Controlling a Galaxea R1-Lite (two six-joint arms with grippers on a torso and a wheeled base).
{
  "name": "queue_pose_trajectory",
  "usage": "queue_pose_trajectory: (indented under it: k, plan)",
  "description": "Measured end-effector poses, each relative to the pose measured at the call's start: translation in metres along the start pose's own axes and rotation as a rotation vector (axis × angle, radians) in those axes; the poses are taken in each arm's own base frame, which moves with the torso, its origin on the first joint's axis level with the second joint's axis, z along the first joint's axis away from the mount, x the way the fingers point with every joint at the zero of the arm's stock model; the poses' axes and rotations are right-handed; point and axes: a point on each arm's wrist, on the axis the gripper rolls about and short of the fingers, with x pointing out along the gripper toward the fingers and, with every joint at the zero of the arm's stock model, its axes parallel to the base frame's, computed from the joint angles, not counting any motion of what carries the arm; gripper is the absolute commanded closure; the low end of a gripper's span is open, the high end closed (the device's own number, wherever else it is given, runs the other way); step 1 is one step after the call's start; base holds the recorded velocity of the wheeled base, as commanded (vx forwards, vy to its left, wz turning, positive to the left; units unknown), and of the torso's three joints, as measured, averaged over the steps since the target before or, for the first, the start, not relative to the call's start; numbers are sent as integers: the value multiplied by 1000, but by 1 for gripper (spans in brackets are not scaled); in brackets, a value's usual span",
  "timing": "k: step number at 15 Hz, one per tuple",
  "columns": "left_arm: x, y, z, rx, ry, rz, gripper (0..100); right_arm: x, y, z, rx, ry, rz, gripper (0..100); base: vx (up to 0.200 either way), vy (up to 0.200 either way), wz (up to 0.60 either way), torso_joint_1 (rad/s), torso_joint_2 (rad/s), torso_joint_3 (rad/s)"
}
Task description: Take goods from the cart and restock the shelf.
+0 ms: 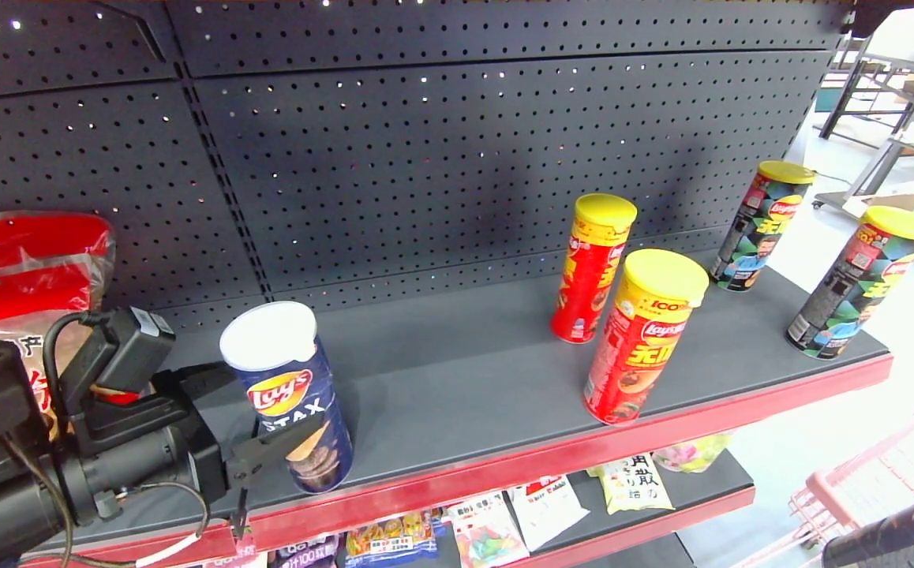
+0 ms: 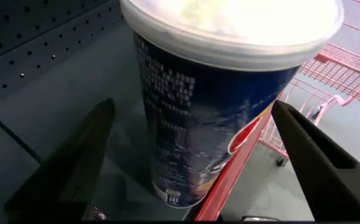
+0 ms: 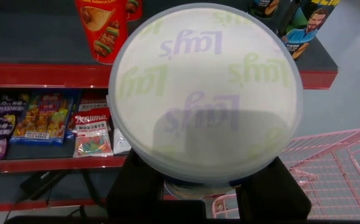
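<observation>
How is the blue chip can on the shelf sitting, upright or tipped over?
Upright: the blue can stands on its base on the shelf, with its white lid on top.

grey shelf (image 1: 465,371), five chip cans (image 1: 638,339) (upright)

Blue can (image 1: 291,394), white lid, stands upright at the front edge of the grey shelf (image 1: 465,379). To its right, all upright and yellow-lidded: front red can (image 1: 637,339), rear red can (image 1: 593,268), rear dark can (image 1: 761,229), end dark can (image 1: 859,284). A second white-lidded can (image 3: 207,93) is gripped in the right hand (image 3: 209,190), above the pink cart (image 3: 335,168).
</observation>
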Motion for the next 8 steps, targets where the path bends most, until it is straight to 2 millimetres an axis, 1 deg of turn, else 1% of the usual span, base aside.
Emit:
queue_pose_trajectory:
  k: [3, 8]
  plan:
    - [-8, -4, -3, 0, 0, 0, 0, 0, 0, 1, 1, -2, -2, 100, 0, 0, 0, 0, 0, 0]
    - [-38, -21, -12, 5, -8, 0, 0, 0, 0, 0, -1, 1, 1, 100, 0, 0, 0, 0, 0, 0]
